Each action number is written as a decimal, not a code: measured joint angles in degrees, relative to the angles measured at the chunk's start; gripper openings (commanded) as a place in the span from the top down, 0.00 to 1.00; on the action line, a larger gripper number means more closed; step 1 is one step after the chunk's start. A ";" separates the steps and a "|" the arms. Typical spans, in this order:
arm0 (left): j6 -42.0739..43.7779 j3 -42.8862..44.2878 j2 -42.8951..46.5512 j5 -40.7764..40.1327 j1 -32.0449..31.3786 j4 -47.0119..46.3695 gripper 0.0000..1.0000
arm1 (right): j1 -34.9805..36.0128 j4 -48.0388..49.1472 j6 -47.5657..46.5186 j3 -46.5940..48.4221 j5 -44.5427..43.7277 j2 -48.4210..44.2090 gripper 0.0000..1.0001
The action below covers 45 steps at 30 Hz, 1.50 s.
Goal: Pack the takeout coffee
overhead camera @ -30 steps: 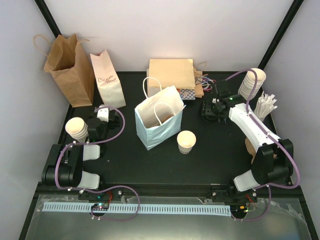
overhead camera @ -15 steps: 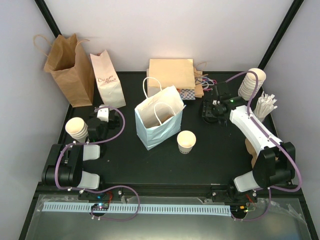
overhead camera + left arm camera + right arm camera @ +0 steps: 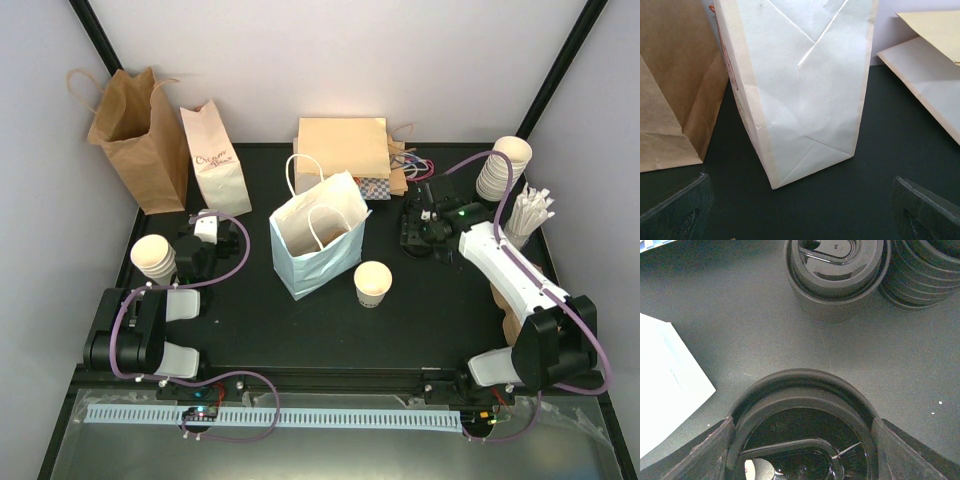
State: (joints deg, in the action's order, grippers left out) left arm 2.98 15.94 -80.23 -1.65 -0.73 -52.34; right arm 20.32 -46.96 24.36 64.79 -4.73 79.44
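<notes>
Rightward at the elbow and a little nearer at the wrist: that is how the right arm is shifting against a second ago, while the cup and bags are lying where they were.

The takeout coffee cup [image 3: 373, 283] is standing upright and still uncovered on the tabletop [image 3: 300, 330], at about 5 o'clock from the pale blue bag [image 3: 318, 235] and just beside its lower corner. Its black lid [image 3: 802, 425] is sitting between the fingers of the right gripper [image 3: 421, 226], which is closing on it from both sides, at about 2 o'clock from the cup. Beyond the held lid, toward 12 and 1 o'clock in the wrist view, two lid stacks [image 3: 837, 270] are resting on the tabletop.

The left gripper [image 3: 800, 190] is spread wide and carrying nothing, facing the white printed bag [image 3: 800, 90] with the brown bag [image 3: 675, 85] at its 9 o'clock.

Risks from here, as I judge them:
- The lid may be tilting in the hold, so it could land askew on the rim.
- A light paper cup could be sliding or tipping under an off-centre press, toward the blue bag.
- Pressing too hard could be crushing the rim.
</notes>
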 measured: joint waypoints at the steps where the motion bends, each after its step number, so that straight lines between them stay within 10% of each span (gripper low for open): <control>1: 0.00 0.00 0.00 0.00 0.00 0.00 0.01 | 0.20 0.00 0.02 -0.07 0.09 0.00 0.26; 45: 0.00 0.00 0.00 0.00 0.00 0.00 0.01 | 19.43 -7.06 6.10 -8.68 0.35 -14.01 0.29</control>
State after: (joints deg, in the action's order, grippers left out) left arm 2.98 15.94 -80.23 -1.65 -0.73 -52.34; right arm 39.75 -54.02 30.46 56.12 -4.38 65.43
